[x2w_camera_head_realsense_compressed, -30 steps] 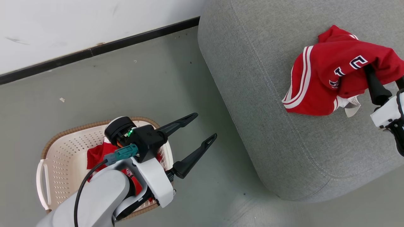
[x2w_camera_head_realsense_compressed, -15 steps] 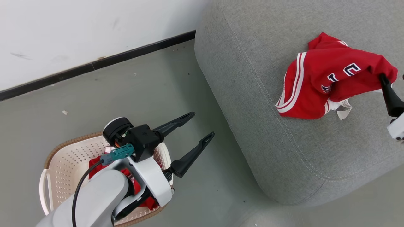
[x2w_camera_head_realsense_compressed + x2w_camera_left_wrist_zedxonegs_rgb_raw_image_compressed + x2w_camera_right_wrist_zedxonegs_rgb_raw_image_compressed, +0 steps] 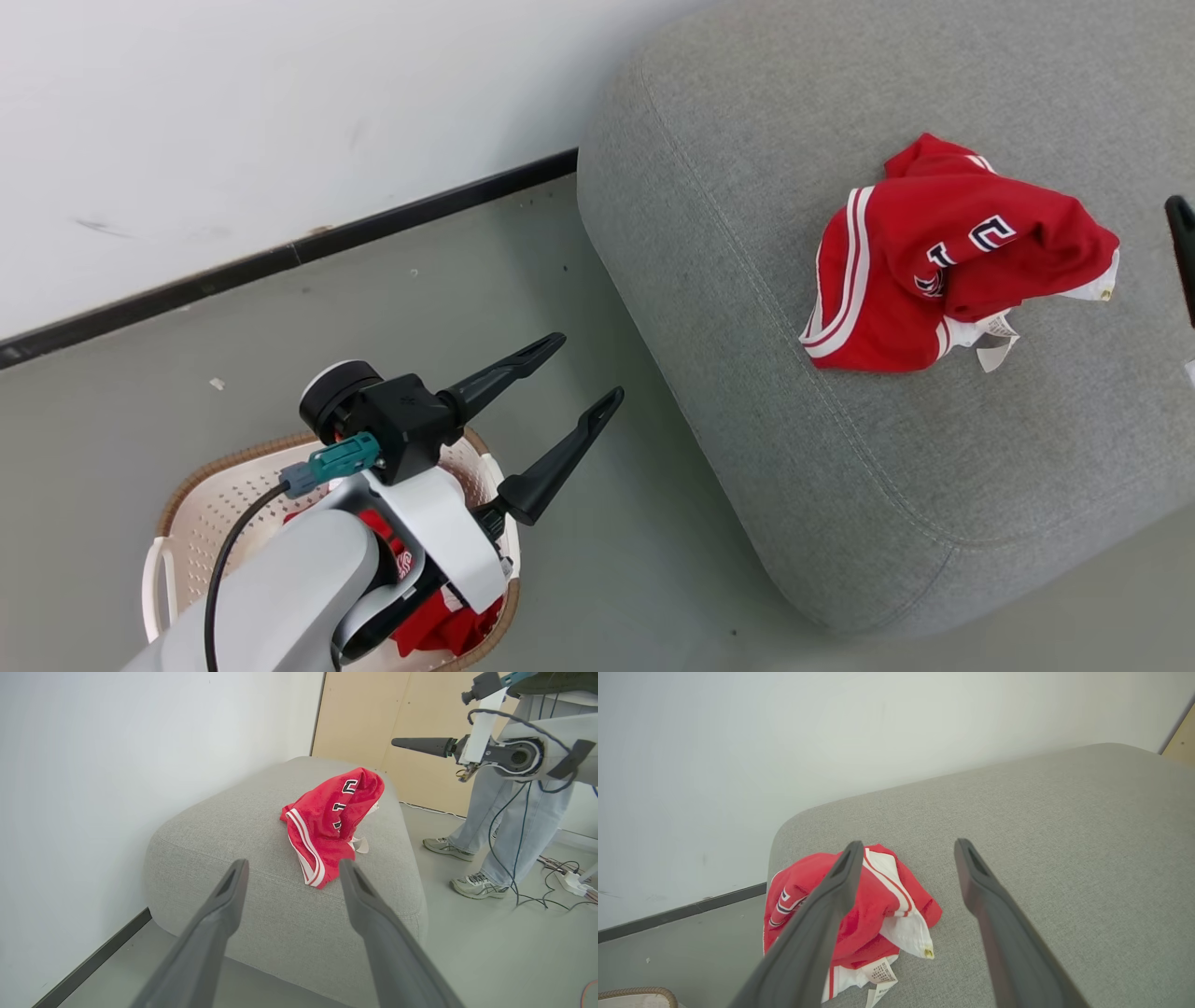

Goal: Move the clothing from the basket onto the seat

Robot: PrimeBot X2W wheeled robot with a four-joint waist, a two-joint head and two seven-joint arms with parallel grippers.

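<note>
Red garment (image 3: 943,271) heaped on the grey seat (image 3: 728,233), more red clothing (image 3: 439,627) down in the basket (image 3: 210,509).

Head view: the left gripper (image 3: 588,366) hangs over the floor (image 3: 467,280) just beside the basket, its fingers wide apart with nothing between them. Its pale forearm covers much of the basket. The red garment lies crumpled on the seat's top, near the rounded corner. One dark finger of the other arm shows at the right edge, apart from the fabric. Left wrist view: the spread fingers point at the seat, where the garment shows white stripes and dark-edged lettering. A person (image 3: 481,807) in jeans and trainers stands on the floor beyond. Right wrist view: the right gripper (image 3: 909,845) is above the seat with its jaws wide and empty. The garment and its white label lie below the left-hand finger.
</note>
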